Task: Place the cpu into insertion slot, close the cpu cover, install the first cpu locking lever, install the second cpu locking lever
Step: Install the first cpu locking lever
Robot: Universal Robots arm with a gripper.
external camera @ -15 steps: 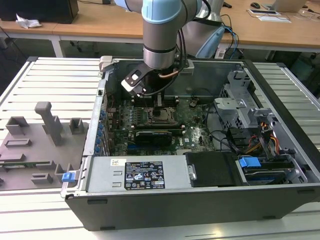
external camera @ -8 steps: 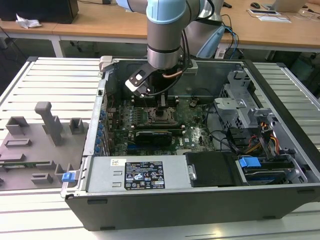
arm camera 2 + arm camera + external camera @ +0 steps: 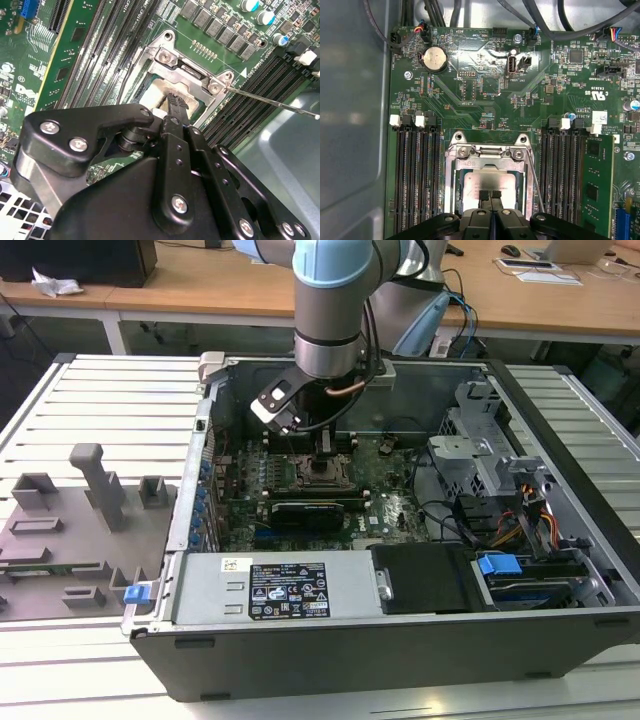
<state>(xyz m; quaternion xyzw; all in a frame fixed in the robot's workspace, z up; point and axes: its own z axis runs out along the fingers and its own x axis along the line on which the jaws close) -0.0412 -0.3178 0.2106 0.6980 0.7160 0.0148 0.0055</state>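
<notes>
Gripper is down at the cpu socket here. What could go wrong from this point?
1. The gripper tips sit closed on top of the cpu. Pushing too hard or sideways could scratch or shift it.
2. A thin locking lever juts out unlatched over the memory slots. The gripper body could snag or bend it when moving.

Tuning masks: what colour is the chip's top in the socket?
Silvery-grey, the small flat square metal-topped cpu; best in the first wrist view.
</notes>
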